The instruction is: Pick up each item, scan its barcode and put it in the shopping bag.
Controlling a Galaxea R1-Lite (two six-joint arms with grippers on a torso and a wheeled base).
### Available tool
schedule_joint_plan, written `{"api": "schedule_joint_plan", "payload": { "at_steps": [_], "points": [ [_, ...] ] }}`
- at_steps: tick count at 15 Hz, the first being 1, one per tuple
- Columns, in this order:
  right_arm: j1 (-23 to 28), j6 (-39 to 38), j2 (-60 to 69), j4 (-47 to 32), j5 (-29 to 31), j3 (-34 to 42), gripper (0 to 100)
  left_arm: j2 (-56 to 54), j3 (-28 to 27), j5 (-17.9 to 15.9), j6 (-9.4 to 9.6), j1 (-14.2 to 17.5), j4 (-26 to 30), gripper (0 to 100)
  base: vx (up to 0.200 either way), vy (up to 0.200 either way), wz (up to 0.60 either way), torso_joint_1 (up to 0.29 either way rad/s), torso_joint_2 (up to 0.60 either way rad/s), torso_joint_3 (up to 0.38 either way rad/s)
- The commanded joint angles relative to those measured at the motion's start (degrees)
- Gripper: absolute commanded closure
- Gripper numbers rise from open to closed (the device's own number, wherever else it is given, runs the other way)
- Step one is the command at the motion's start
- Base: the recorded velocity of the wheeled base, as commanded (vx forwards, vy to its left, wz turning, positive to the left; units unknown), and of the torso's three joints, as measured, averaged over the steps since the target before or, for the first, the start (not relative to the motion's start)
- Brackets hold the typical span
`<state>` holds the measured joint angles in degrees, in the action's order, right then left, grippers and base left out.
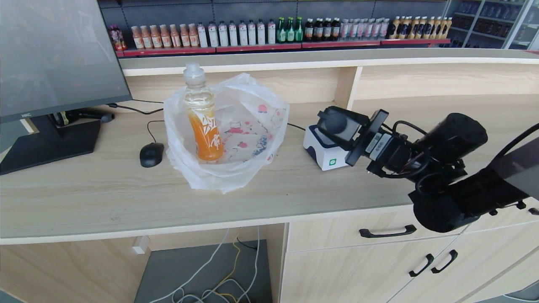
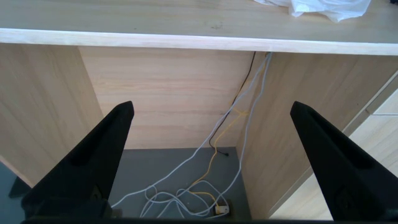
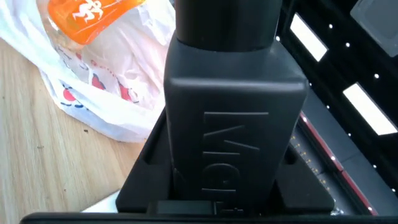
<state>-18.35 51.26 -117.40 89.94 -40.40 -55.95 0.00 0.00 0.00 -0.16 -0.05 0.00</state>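
Note:
An orange drink bottle [image 1: 204, 126] with a white cap stands upright inside the white plastic shopping bag [image 1: 252, 126] on the wooden counter [image 1: 105, 198]. To the bag's right, my right gripper [image 1: 358, 134] is shut on a black square-sided bottle, which is held over the white and blue barcode scanner. In the right wrist view the black bottle is close up, with the bag [image 3: 112, 81] and drink bottle [image 3: 87, 15] behind it. My left gripper [image 2: 211, 155] is open and holds nothing, below the counter's front edge, with a corner of the bag [image 2: 323, 7] above.
A monitor [image 1: 54, 54] on a black stand and a black mouse [image 1: 151, 154] sit left of the bag. Cables [image 2: 205, 180] hang in the recess under the counter. Drawers with black handles [image 1: 387, 232] lie below the right arm. Shelves of bottles [image 1: 273, 31] line the back.

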Motion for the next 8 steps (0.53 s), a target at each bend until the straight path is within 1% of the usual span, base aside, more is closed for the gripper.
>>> {"api": "schedule_joint_plan", "payload": {
  "at_steps": [1,4,6,8],
  "points": [
    [-4.94,-3.10,7.97,0.06,4.63,6.65,100,0.00,0.00,0.00,-0.02,-0.04,0.00,0,0.000,0.000,0.00,0.000,0.00,0.000],
    [-10.04,-10.74,14.65,0.06,12.63,13.77,100,0.00,0.00,0.00,-0.02,-0.04,0.00,0,0.000,0.000,0.00,0.000,0.00,0.000],
    [-12.85,-19.36,18.87,0.06,20.71,18.07,100,0.00,0.00,0.00,-0.02,-0.04,0.00,0,0.000,0.000,0.00,0.000,0.00,0.000],
    [-13.47,-26.12,21.16,0.06,24.49,18.25,100,0.00,0.00,0.00,-0.02,-0.04,0.00,0,0.000,0.000,0.00,0.000,0.00,0.000]
  ]
}}
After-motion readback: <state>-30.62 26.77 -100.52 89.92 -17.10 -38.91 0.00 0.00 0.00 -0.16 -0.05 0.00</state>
